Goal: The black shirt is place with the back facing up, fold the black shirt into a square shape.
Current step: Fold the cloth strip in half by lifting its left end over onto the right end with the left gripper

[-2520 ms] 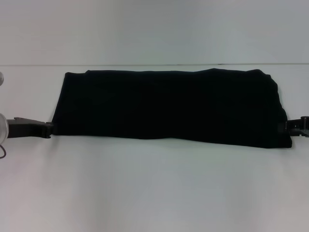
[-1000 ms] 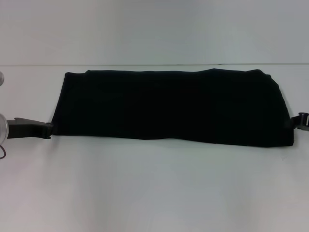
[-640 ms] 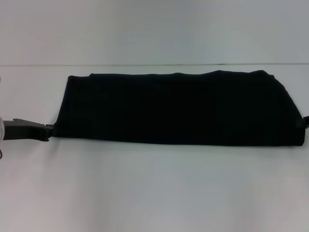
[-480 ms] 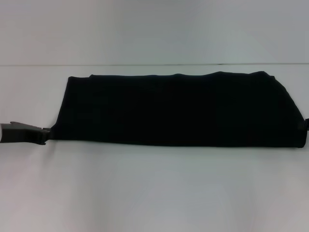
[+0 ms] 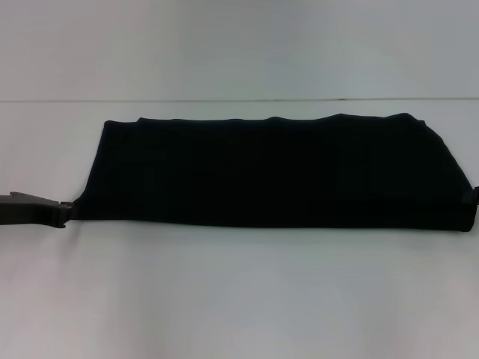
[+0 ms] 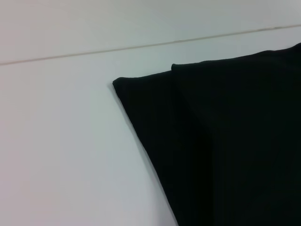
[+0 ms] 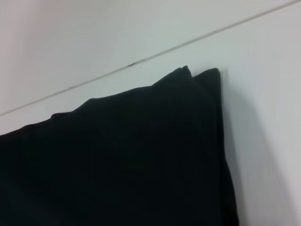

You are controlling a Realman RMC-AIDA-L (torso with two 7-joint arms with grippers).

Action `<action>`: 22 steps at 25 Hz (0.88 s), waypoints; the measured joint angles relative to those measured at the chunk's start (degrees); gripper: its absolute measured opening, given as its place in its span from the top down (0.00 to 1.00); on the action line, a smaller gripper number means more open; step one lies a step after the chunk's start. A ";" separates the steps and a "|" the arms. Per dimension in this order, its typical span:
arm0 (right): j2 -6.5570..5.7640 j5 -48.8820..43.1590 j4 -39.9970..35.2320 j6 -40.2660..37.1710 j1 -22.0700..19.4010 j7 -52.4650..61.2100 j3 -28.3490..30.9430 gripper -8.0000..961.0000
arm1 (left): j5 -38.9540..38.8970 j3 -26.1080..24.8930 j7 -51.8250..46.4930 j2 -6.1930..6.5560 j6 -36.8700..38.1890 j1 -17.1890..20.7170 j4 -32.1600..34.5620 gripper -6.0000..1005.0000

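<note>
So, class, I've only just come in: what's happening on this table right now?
A two-armed robot is folding a black shirt on a white table. The shirt lies as a long, flat band across the table, already folded lengthwise but not yet into a square. The left gripper sits low at the band's near left corner, and the right gripper is just visible at the right end. Both appear to be gripping the cloth.

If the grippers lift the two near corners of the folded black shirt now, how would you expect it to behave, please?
The black shirt will probably sag in the middle: it lies as a long, soft band between the left gripper and the right gripper. Its stacked layers, visible at the far corners in both wrist views, may slide apart. It looks light, unlikely to resist the pull.
</note>
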 joint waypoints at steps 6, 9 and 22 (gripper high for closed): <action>0.27 0.15 -2.49 -4.65 -0.04 -0.02 0.10 0.93 | -0.37 -0.04 -0.30 -0.10 1.54 0.16 1.66 0.98; 0.68 0.17 -6.08 -7.56 -0.79 0.58 0.19 0.89 | -0.27 -0.21 -2.46 -0.02 2.61 0.19 3.10 0.96; 0.35 5.15 -13.23 -15.30 -3.73 -4.15 4.47 0.42 | 0.39 -0.65 -12.42 0.14 10.91 1.50 10.16 0.71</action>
